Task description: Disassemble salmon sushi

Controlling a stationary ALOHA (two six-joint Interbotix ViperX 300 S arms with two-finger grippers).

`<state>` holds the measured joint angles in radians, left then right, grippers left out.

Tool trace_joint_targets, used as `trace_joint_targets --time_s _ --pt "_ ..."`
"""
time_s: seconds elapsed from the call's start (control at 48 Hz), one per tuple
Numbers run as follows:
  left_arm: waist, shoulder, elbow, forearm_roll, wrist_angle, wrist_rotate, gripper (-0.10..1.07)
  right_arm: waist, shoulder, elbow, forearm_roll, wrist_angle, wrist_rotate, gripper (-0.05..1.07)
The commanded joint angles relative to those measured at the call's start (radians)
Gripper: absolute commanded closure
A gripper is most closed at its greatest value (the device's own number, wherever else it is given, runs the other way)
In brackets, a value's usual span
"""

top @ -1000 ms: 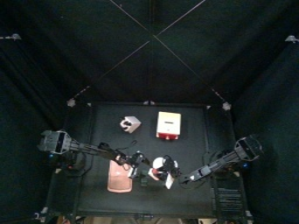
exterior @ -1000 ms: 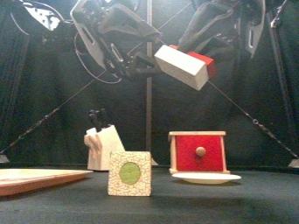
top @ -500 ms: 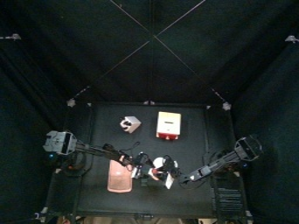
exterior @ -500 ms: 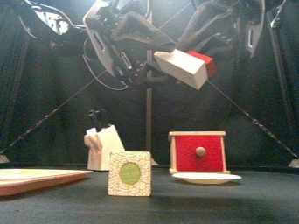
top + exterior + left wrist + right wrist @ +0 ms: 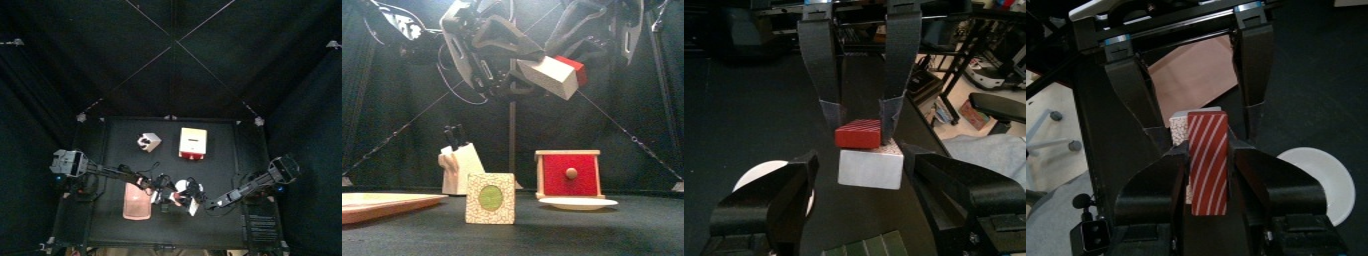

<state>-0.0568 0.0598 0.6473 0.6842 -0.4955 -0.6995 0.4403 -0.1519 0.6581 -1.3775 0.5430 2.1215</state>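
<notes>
Looking through the left wrist camera first, I see the left pincer (image 5: 871, 170) standing wide, one jaw on each side of the salmon sushi (image 5: 871, 168). The white lump sits between them, and I cannot tell whether either jaw touches it. The right pincer (image 5: 861, 128) reaches in from the opposite side, and its two long fingers are closed on the salmon piece (image 5: 861, 134) on top of the lump.

From the right wrist camera, the right pincer's jaws are clamped narrowly on the red-striped salmon piece, which stands between the fingertips. Beyond them lie the pink slab (image 5: 1193, 65) and a white plate (image 5: 1313, 180).

From the front camera, the sushi hangs high in the air, tilted, with its white lump lower and its red piece at the upper right. Both arms crowd in behind it. It is at about twelve o'clock above the red box (image 5: 567, 172) and the plate, well clear of the table (image 5: 609, 225).

From the top camera, the two arms meet just below the table's middle with the sushi between them. The pink slab is at nine o'clock from that meeting point, and the orange-and-white box (image 5: 195, 143) is at twelve o'clock.
</notes>
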Motion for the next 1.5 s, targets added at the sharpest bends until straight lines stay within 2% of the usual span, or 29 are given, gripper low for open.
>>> trace_joint_targets --time_s 0.0,0.208,0.292,0.562,0.667,1.479 --pt "0.000 -0.008 -0.023 0.000 -0.003 0.000 0.02 -0.003 -0.015 -0.025 -0.005 0.002 0.000 0.46" --pt "0.000 -0.008 -0.026 0.023 -0.003 0.000 0.03 0.000 -0.020 -0.025 -0.005 0.002 0.000 0.46" --pt "0.000 -0.006 -0.026 0.025 -0.005 0.000 0.08 0.000 -0.021 -0.026 -0.005 0.002 0.000 0.46" --pt "0.000 -0.008 -0.026 0.021 -0.003 0.000 0.35 0.000 -0.021 -0.026 -0.005 0.002 0.000 0.46" --pt "0.000 -0.008 -0.026 0.020 -0.003 0.000 0.42 0.000 -0.020 -0.026 -0.005 0.002 0.000 0.46" --pt "0.008 -0.021 -0.011 -0.006 -0.003 0.003 0.43 0.003 -0.017 -0.015 0.002 0.002 0.000 0.46"
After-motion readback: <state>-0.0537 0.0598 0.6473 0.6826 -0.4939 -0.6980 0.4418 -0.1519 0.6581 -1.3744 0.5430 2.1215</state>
